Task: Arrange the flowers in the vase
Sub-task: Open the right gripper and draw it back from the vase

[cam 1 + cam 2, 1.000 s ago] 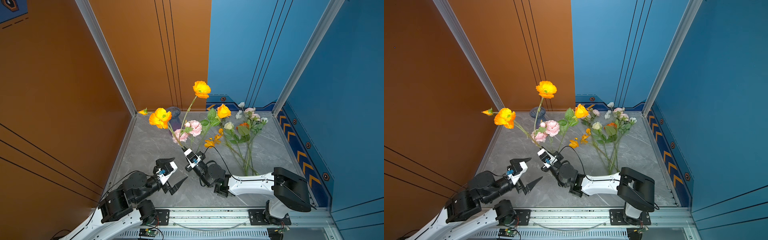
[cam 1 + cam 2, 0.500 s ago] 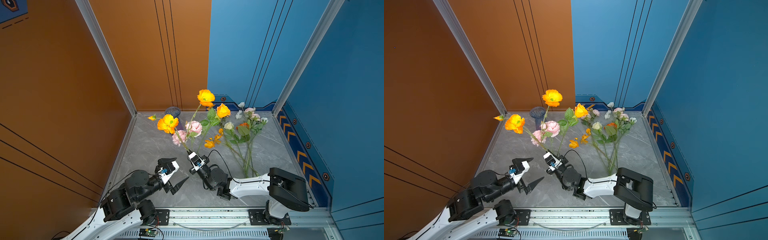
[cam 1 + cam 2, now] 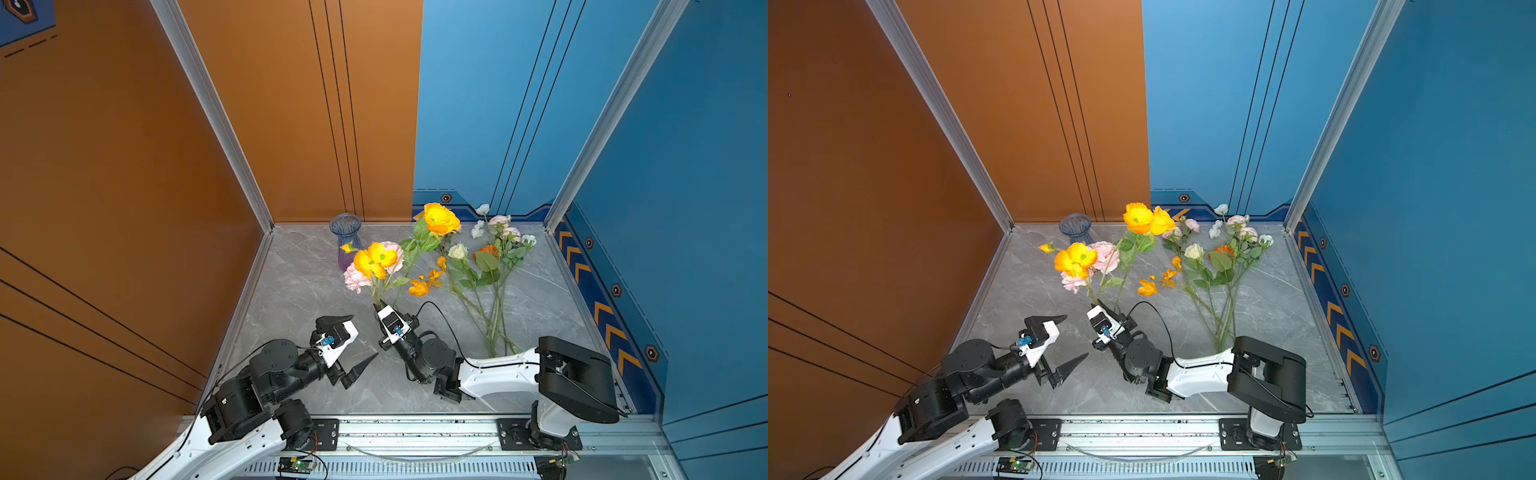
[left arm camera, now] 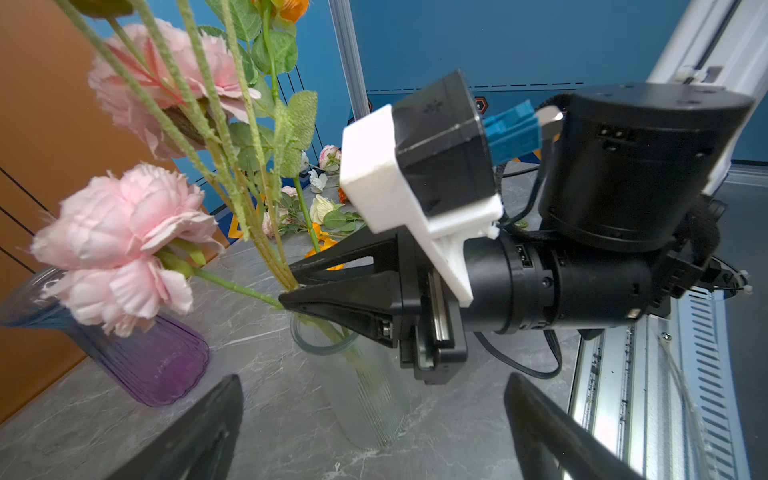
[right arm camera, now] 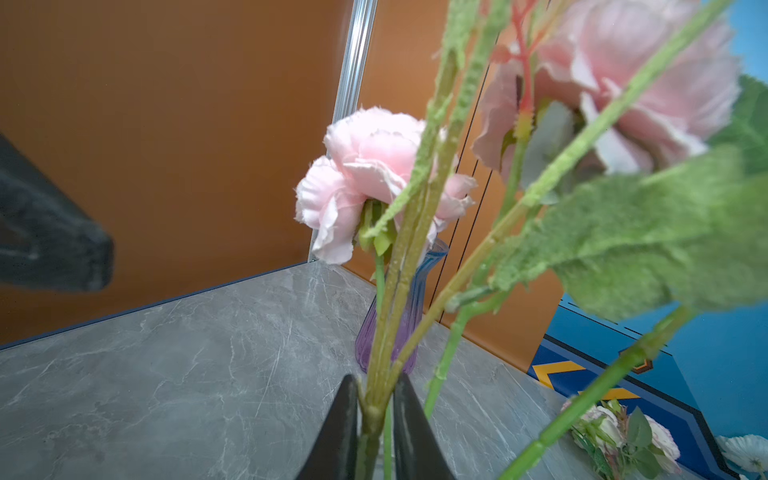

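Flowers are being gripped at the stems by right fingers, stem ends being held inside clear vase at middle of tabletop; left fingers being held wide open; remaining bunch being left near back-right corner, not yet placed.

Orange wall, blue wall, grey marble floor

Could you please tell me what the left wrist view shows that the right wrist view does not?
Only the left wrist view: the clear vase that the stems enter, the right gripper seen from outside, and the open left gripper. Only the right wrist view: the stems close up between the right gripper's fingers. Both: the purple vase, pink blooms and grey table.
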You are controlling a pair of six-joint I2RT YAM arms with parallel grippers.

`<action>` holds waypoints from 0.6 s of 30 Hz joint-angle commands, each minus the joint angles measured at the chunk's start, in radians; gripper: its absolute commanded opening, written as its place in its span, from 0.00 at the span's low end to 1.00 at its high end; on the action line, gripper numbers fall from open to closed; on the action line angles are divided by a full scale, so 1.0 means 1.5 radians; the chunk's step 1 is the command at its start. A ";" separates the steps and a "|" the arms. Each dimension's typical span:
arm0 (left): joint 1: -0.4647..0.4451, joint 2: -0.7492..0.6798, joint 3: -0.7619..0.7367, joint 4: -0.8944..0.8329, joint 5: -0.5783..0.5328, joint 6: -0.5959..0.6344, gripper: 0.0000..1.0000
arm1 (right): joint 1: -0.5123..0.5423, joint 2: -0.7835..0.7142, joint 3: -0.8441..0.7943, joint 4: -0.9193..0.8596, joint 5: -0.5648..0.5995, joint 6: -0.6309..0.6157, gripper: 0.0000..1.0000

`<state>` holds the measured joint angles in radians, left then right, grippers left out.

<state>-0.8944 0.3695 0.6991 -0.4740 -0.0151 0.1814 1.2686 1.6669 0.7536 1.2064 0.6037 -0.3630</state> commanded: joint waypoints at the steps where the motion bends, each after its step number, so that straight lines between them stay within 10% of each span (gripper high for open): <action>1: 0.008 0.006 -0.007 0.017 0.015 -0.010 0.98 | 0.010 -0.001 -0.008 0.024 0.023 -0.016 0.23; 18: 0.013 0.013 -0.007 0.021 0.029 -0.012 0.98 | 0.070 -0.090 -0.020 -0.087 0.164 -0.052 0.71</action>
<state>-0.8833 0.3847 0.6991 -0.4660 0.0059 0.1738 1.3701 1.5856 0.7238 1.1564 0.7715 -0.4538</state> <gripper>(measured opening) 0.981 0.681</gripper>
